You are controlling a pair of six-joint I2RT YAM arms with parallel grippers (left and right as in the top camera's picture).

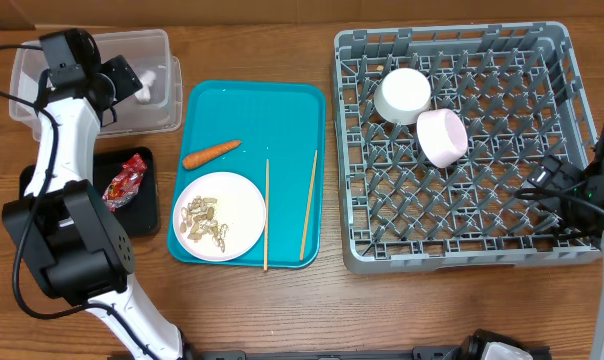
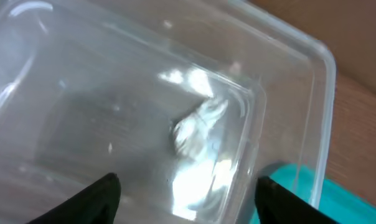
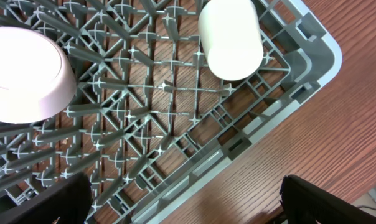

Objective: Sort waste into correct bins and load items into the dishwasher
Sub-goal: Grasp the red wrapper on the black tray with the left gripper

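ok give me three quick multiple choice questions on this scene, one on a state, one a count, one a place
1. The left gripper above the clear tub is:
A open and empty
B shut on something
C out of view

2. How many chopsticks lie on the teal tray?
A one
B two
C four

3. The red wrapper lies:
A on the teal tray
B in the left gripper
C in the black tray

Answers:
1 A: its fingers stand apart with nothing between them, and the white wrapper lies on the tub floor.
2 B: two thin sticks lie lengthwise on the tray's right half.
3 C: it sits inside the black tray, left of the teal one.
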